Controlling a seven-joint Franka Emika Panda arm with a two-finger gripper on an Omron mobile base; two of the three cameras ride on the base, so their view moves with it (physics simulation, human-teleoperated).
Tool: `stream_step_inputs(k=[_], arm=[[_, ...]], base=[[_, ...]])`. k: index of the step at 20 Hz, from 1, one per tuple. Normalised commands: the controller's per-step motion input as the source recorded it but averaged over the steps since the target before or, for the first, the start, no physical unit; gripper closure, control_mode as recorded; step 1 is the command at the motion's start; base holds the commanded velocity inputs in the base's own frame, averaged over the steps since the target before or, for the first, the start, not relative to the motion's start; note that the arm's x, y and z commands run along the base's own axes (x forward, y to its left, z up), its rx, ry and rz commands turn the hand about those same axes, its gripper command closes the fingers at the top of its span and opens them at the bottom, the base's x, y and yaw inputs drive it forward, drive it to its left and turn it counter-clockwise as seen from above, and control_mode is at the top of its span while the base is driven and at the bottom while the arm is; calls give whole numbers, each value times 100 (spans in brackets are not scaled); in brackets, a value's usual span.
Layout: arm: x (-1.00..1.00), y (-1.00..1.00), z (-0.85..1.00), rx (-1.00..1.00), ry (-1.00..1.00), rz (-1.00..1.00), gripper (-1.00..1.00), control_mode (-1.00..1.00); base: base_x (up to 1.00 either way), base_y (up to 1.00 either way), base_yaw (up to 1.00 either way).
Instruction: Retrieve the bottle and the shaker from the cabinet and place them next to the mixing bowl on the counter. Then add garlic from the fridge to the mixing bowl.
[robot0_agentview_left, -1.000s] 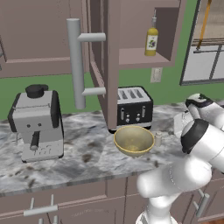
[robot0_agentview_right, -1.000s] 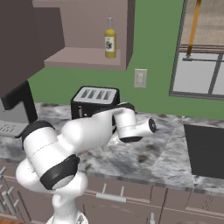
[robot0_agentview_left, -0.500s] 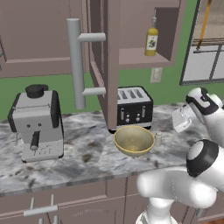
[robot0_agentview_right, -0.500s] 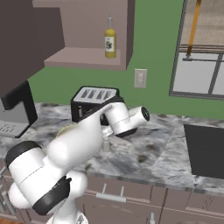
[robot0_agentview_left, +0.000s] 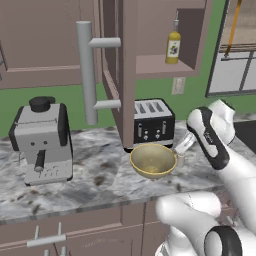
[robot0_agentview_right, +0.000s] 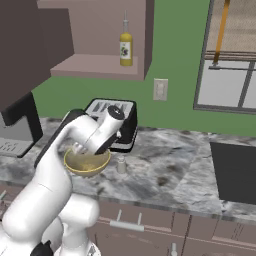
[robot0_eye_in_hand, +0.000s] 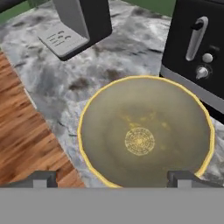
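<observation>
My hand (robot0_eye_in_hand: 112, 177) hangs over the mixing bowl (robot0_eye_in_hand: 144, 133), fingers (robot0_eye_in_hand: 41, 178) spread wide and holding nothing; through the hand camera I look straight down into the empty tan bowl, with both fingertips at its near rim. In the left base view the hand (robot0_agentview_left: 184, 144) sits just above the bowl's (robot0_agentview_left: 152, 160) right rim. The bowl rests on the table (robot0_agentview_left: 95, 175), close to its front edge, right in front of the black toaster (robot0_agentview_left: 152, 121). The shaker (robot0_agentview_right: 121, 164) stands upright on the table just beside the bowl (robot0_agentview_right: 86, 162), on its right as I see it from the right base view. The bottle (robot0_agentview_left: 173, 42) stands upright on the shelf of the cabinet (robot0_agentview_left: 131, 75), whose door hangs open with its long grey handle (robot0_agentview_left: 87, 72) toward me. Farther along the table to the left is a grey coffee machine (robot0_agentview_left: 42, 140).
</observation>
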Motion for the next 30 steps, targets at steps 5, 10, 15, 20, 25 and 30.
stream_step_inputs(k=[5,10,15,20,25,30], arm=[[-13,41,11,-20,1,-56,-100,-100],[0,18,44,-17,13,-64,-100,-100],[-1,5,74,-13,6,-44,-100,-100],[-15,0,68,-1,-25,-6,-100,-100],[-12,-12,46,15,-32,0,-100,-100],[-15,-10,68,15,-24,1,-100,-100]], base=[[0,0,0],[0,0,0],[0,0,0],[0,0,0],[0,0,0],[0,0,0]])
